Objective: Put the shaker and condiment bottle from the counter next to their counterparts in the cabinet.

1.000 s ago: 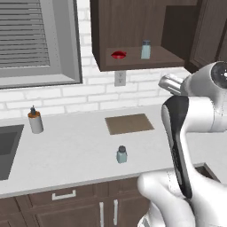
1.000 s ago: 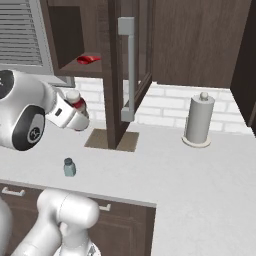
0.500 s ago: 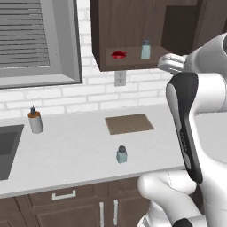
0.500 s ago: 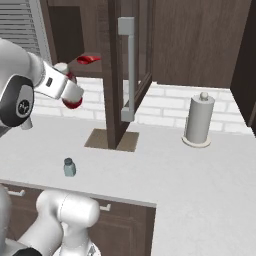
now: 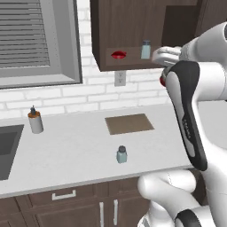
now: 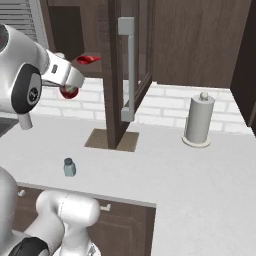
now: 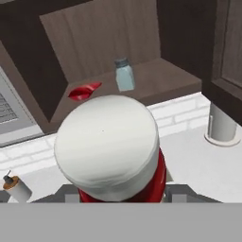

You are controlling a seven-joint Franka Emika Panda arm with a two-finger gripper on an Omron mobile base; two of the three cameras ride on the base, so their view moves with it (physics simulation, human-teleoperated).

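Note:
My gripper (image 6: 68, 88) is shut on the condiment bottle (image 7: 106, 151), red with a white cap that looms large in the hand view; a red patch of it (image 5: 163, 81) shows below the hand. It hangs in the air just below and in front of the open cabinet (image 5: 128, 26). On the cabinet shelf stand the counterparts: a pale blue shaker (image 7: 124, 74) and a low red item (image 7: 85, 90) to its left. The shaker (image 5: 121, 154) stands upright on the counter (image 5: 80, 146), in front of the brown mat (image 5: 129, 123).
The open cabinet door (image 6: 127, 70) juts out to the right of the hand. A grey pump dispenser (image 5: 35, 122) stands by the sink (image 5: 9, 148) at the left. A paper towel roll (image 6: 199, 121) stands at the back right of the counter.
The arm has lifted the condiment bottle up from counter height toward the cabinet shelf. The shaker on the counter has not moved.

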